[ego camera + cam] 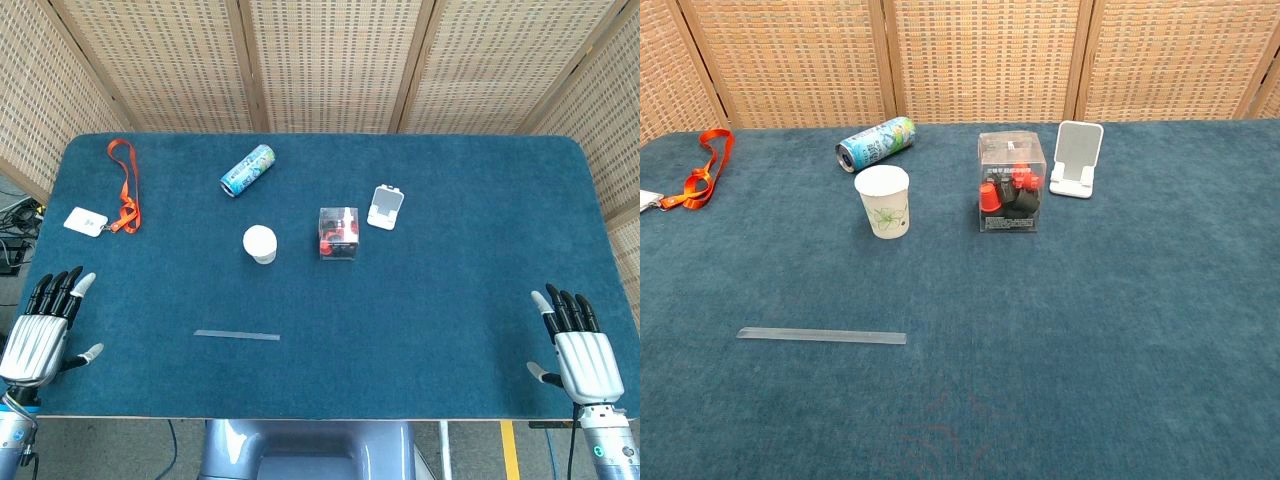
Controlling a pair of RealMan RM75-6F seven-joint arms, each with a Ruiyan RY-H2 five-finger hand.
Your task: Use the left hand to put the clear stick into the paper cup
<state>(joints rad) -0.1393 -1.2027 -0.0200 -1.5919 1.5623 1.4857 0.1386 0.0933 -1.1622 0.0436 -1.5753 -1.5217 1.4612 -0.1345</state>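
Chest view showed no writing clear enough to read: the paper cup (883,202) bore only a faint green leaf-like print, and the lettering on the blue-green drink can (875,144) lying on its side behind it was too small to make out. The clear box (1011,182) right of the cup held red and black items, with a white phone stand (1076,159) just beyond it. An orange lanyard (125,185) with a white badge card (85,221) lay at the far left of the blue table (430,330); any text on the card could not be read. The clear stick (237,335) lay flat on the cloth near the front edge, nearer the robot than the upright cup and slightly to its left, well apart from it. Head view showed the left hand (42,330) held above the front left corner, fingers spread and holding nothing, with the stick off to its right, not touching. The right hand (578,345) was held above the front right corner, fingers likewise apart and empty.
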